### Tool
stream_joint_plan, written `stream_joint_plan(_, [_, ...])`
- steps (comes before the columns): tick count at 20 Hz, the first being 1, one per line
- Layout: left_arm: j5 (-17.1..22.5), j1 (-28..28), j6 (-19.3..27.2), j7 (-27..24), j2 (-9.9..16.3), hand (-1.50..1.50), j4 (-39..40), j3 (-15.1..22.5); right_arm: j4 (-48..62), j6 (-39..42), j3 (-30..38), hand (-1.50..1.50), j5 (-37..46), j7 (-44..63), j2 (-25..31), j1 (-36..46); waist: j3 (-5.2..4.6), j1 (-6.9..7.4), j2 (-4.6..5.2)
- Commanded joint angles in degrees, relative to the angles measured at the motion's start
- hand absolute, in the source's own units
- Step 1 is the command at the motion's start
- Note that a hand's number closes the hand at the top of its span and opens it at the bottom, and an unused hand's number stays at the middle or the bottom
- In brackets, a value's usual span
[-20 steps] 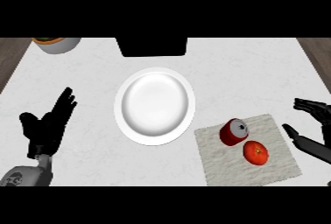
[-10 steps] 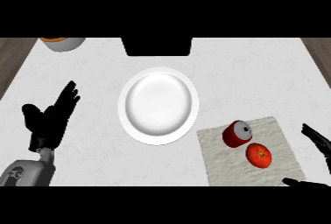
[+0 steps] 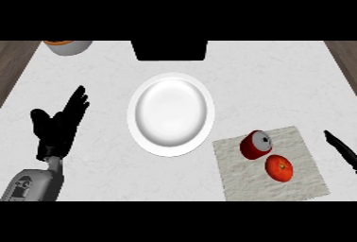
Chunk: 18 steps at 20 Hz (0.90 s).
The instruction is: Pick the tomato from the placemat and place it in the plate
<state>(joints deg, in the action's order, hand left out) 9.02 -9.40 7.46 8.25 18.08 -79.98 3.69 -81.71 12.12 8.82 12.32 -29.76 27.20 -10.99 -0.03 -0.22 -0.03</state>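
The round red-orange tomato (image 3: pixel 279 168), stem end facing up, lies on the pale cloth placemat (image 3: pixel 307 182), right of the white plate (image 3: pixel 171 114). Left hand (image 3: pixel 57 126) rests open; right hand's (image 3: pixel 342 150) fingers cannot be judged.

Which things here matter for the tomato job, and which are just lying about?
For the job:
tomato
placemat
plate
right hand, at the right edge

Lying about:
red can on the placemat
bowl, top left
black box, top centre
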Motion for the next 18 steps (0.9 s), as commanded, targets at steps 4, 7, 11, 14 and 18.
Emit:
stream_joint_plan(4, [-0.2, -0.1, -1.3, 1.4, -0.2, 0.00, -1.0, -1.0, -6.4, 2.8, -4.9, -1.50, 7.1, 13.2, 1.7, 2.0, 0.00, 0.27, 0.01])
stream_joint_plan(7, [-1.8, -1.3, 0.0, -0.4, -2.5, 0.00, 2.1, -0.7, -3.8, 1.1, -5.8, -1.50, 11.9, 15.8, 1.6, 5.0, 0.01, 0.26, 0.12])
stream_joint_plan(11, [-1.5, -0.9, -2.3, 0.4, -1.2, 0.00, 0.7, -2.3, -10.4, 2.3, -6.9, -1.50, 15.4, 18.6, 1.5, -1.5, 0.01, -0.03, -0.01])
stream_joint_plan(14, [-1.6, 1.5, -3.3, 0.5, -1.3, 0.00, -1.4, -2.4, -8.2, 3.8, -9.4, -1.50, 18.5, 21.5, 0.2, 2.2, 0.03, 0.30, -0.01])
stream_joint_plan(18, [-3.3, 0.2, -1.7, 3.8, -3.0, 0.00, -4.0, -2.2, -6.7, 6.1, -9.4, -1.50, 20.9, 21.9, 0.1, 3.8, 0.04, 0.22, -0.01])
